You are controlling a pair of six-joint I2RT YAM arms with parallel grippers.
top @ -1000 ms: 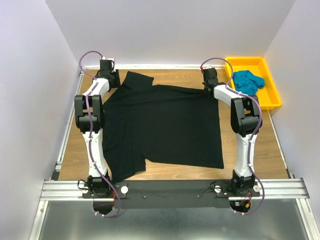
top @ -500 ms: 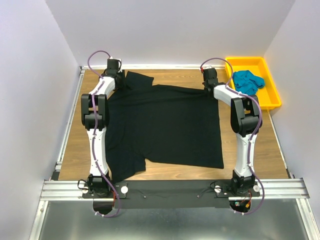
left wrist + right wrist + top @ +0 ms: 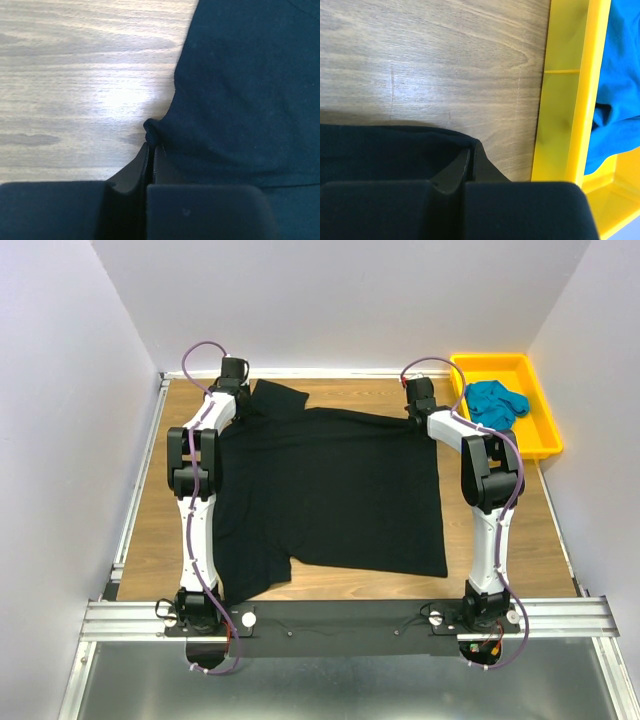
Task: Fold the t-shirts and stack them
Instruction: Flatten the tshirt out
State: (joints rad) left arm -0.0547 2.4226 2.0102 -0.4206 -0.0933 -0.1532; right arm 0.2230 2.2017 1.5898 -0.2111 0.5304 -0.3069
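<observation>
The left gripper point(image 3: 151, 146) has its matte black fingers pressed together, pinching a small puckered nub of the black t-shirt point(image 3: 240, 95) right at the cloth's edge. The fabric there is a soft, fine knit, and it curves away toward 1 o'clock from the pinch. From 9 to 12 o'clock lies bare pale wood-grain table point(image 3: 75, 75), which has a glossy patch of reflected light.

The right gripper point(image 3: 471, 152) is likewise closed, nipping a pointed corner of the same shirt. The cloth spreads flat toward 9 o'clock with a straight hem. Bare wood fills the view toward 12 o'clock. At 3 o'clock, just beside the fingers, runs the smooth, rigid wall of the yellow plastic tray point(image 3: 560, 100).

From above, the shirt point(image 3: 330, 490) lies spread on the table point(image 3: 150, 520), mostly flat. One sleeve angles out at 11 o'clock and the other at 7 o'clock. The left gripper point(image 3: 243, 406) holds the shirt's far edge at 11 o'clock, and the right gripper point(image 3: 412, 420) holds it at 1 o'clock. The teal-blue t-shirt point(image 3: 496, 402) sits crumpled in the tray point(image 3: 546, 418) at the table's 2 o'clock corner. A strip of open wood runs along the shirt's 3 o'clock edge and a narrower one along its 9 o'clock side. White walls close in on three sides.
</observation>
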